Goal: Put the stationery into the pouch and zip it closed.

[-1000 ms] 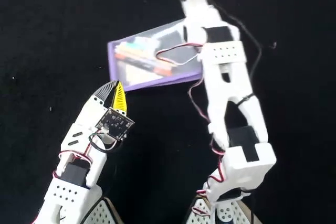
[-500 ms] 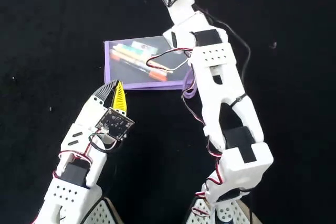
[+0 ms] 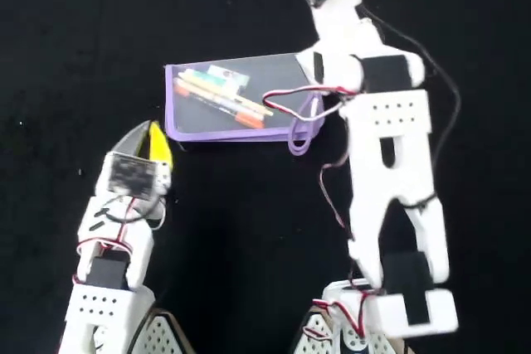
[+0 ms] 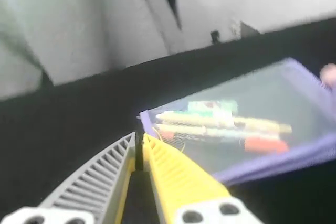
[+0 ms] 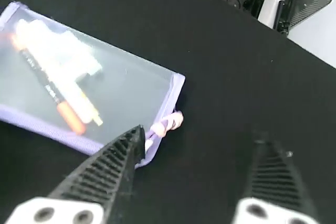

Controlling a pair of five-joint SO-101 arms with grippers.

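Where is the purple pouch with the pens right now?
In the high view, the pouch lies flat on the black table, just past the left gripper, with its looped end beside the right arm.

Clear, purple-edged pouch [image 3: 236, 99] lies flat on the table, holding pens [image 3: 220, 97] inside

- The clear rectangular plastic pouch [image 3: 203, 120] had purple edging.
- The slim markers [image 3: 220, 99] inside were orange, yellow and green.
- The left gripper [image 4: 138, 145] had ribbed fingers [image 4: 173, 174], one yellow, one grey.
- The right gripper [image 5: 200, 137] had black ribbed fingers [image 5: 105, 169].
- The tabletop [image 3: 83, 55] was black.
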